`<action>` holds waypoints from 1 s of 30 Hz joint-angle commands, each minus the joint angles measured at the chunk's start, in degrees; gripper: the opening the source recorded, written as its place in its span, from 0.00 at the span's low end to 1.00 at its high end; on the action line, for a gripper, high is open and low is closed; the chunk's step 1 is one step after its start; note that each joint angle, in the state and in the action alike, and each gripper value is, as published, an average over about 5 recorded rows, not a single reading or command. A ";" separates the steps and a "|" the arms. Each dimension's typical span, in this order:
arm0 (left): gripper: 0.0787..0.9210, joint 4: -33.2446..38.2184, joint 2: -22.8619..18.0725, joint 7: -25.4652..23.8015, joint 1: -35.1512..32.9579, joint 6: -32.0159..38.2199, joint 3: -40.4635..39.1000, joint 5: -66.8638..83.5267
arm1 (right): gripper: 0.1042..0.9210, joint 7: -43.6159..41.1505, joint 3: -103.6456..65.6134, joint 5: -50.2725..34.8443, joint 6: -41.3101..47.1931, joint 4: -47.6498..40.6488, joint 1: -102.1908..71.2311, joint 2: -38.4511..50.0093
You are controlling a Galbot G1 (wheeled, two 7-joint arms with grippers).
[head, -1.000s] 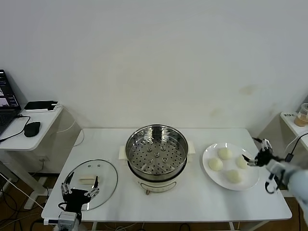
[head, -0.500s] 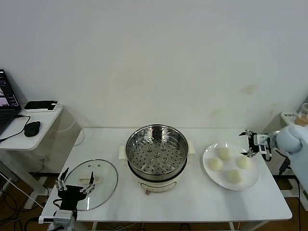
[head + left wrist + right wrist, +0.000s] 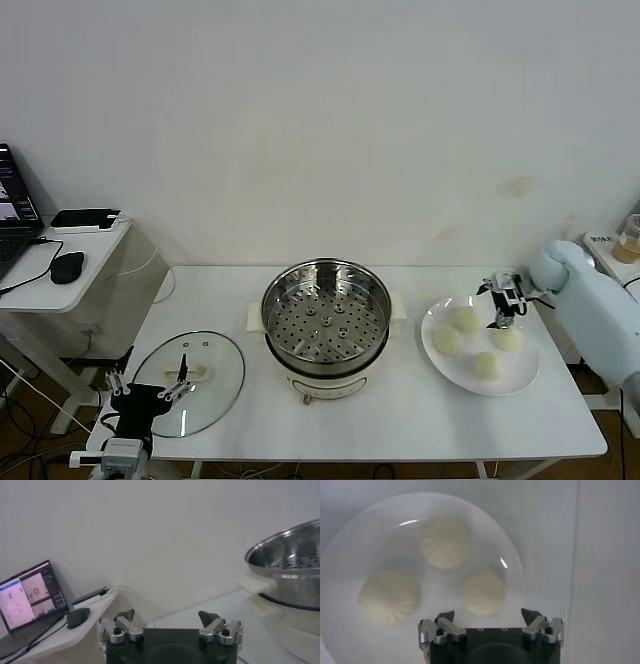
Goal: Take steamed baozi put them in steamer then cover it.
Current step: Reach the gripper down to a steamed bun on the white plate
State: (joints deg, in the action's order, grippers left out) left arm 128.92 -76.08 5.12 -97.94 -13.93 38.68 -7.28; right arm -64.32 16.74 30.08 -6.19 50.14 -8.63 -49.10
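Empty steamer (image 3: 326, 322) mid-table, cover (image 3: 190, 381) lying flat to its left, four baozi (image 3: 467, 320) on the white plate (image 3: 437, 361) at right, right gripper (image 3: 503, 300) spread wide just above them — come down off-centre and a bun could roll off.

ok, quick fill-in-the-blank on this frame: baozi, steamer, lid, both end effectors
1. The steamed baozi lying on the white plate number ____.
2. The steamer tray holds ____ baozi.
3. The cover lies on the table to the steamer's ____ side, robot's own.
4. The right end effector hovers above the plate with its fingers ____; the left end effector waits near the cover.

Missing words: four; no; left; open
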 commanded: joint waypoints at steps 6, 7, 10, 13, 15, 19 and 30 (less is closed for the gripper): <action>0.88 0.02 0.13 -0.25 -0.33 0.55 1.40 -0.12 | 0.88 -0.48 3.44 5.10 -1.34 -9.88 3.77 -6.41; 0.88 0.00 0.12 -0.25 -0.33 0.58 1.38 -0.13 | 0.88 -0.32 3.42 5.29 -1.39 -10.09 3.67 -6.49; 0.88 -0.07 0.13 -0.19 -0.28 0.66 1.31 -0.15 | 0.88 0.20 3.12 5.35 -1.47 -10.78 3.49 -6.88; 0.88 -0.12 0.15 -0.14 -0.19 0.68 1.25 -0.18 | 0.88 0.87 2.80 5.24 -1.53 -11.92 3.53 -7.51; 0.88 -0.05 0.15 -0.15 -0.17 0.71 1.24 -0.22 | 0.88 1.28 2.69 5.30 -1.62 -12.81 3.67 -7.99; 0.88 0.16 0.05 -0.17 -0.27 0.80 1.23 -0.29 | 0.88 1.57 2.66 5.60 -1.70 -13.83 3.78 -8.66; 0.88 0.19 -0.12 -0.16 -0.42 1.07 1.17 -0.41 | 0.76 2.03 2.44 7.01 -1.81 -16.08 3.81 -10.36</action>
State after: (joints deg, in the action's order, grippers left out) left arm 129.06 -76.19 4.95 -98.36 -12.89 39.82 -7.64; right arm -62.49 19.14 36.48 -7.91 35.97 -5.14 -58.39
